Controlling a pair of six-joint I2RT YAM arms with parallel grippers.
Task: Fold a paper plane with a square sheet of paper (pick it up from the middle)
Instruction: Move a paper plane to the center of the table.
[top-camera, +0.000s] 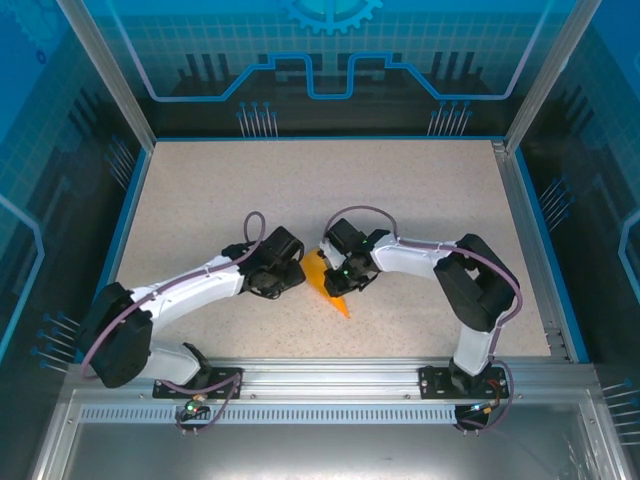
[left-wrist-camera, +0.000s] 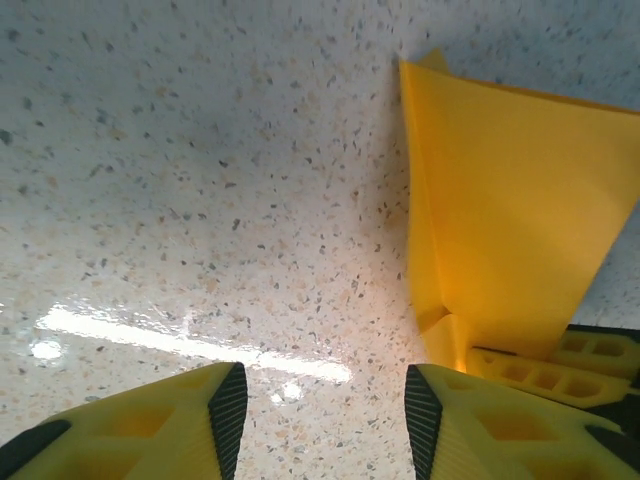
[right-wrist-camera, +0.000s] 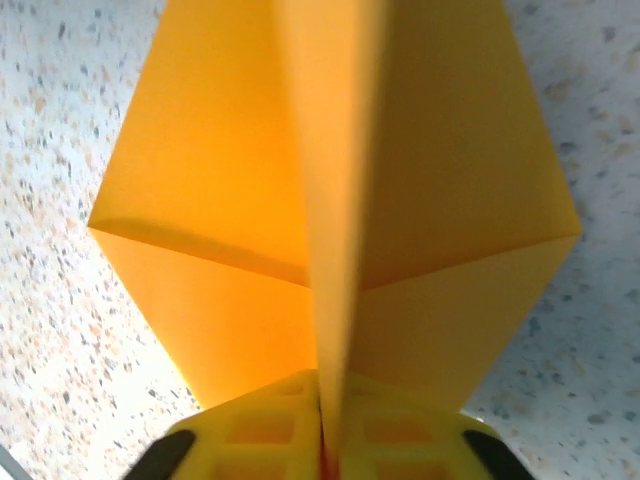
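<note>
The orange sheet of paper lies folded at the table's middle between both arms, its pointed end toward the near edge. In the right wrist view the paper spreads into two wings with a raised centre ridge. My right gripper is shut on that ridge, fingers pressed together around it. My left gripper hovers just above the table, open, with bare tabletop between its fingers. The paper stands up just right of its right finger. From above, the left gripper and right gripper nearly meet over the paper.
The speckled beige table has a blue rim and dark and blue printed walls on three sides. A metal rail with both arm bases runs along the near edge. The right gripper's yellow fingers sit close beside my left gripper.
</note>
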